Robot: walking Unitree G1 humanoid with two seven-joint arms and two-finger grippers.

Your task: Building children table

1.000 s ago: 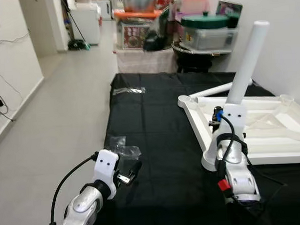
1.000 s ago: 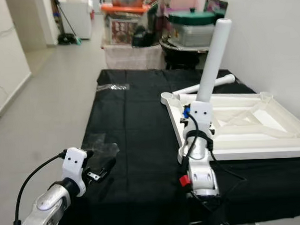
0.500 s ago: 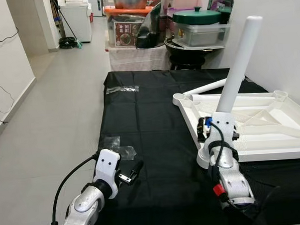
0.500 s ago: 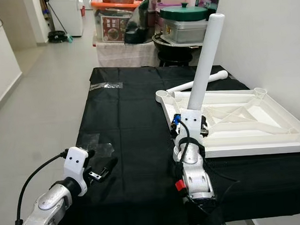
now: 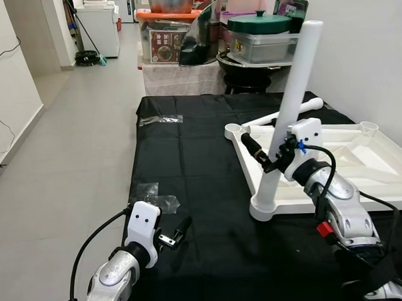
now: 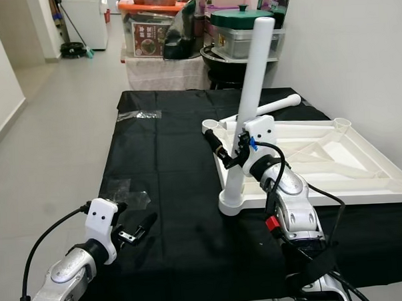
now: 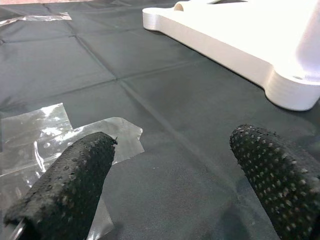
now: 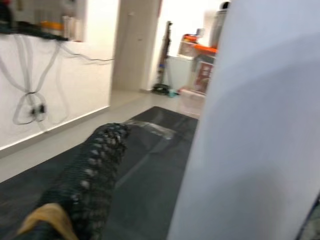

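Observation:
The white table top (image 5: 361,158) lies upside down on the black cloth (image 5: 195,164). A white leg (image 5: 293,96) stands upright in its near-left corner socket (image 5: 265,206). My right gripper (image 5: 271,154) reaches across this leg partway up and is open, the leg between its fingers. One black finger (image 8: 92,172) sticks out past the leg (image 8: 260,125), with a gap between them. A second white leg (image 5: 294,110) lies beside the far edge of the top. My left gripper (image 5: 176,231) hovers open above the cloth, close to strips of clear tape.
More clear tape lies at the cloth's far left corner. Boxes, a pot and lidded bins (image 5: 263,38) crowd the far end. A white wall (image 5: 377,49) runs along the right. Grey floor (image 5: 74,143) stretches to the left of the cloth.
My right gripper has risen a little along the upright leg and turned sideways across it. The camera has shifted. The left gripper has hardly moved.

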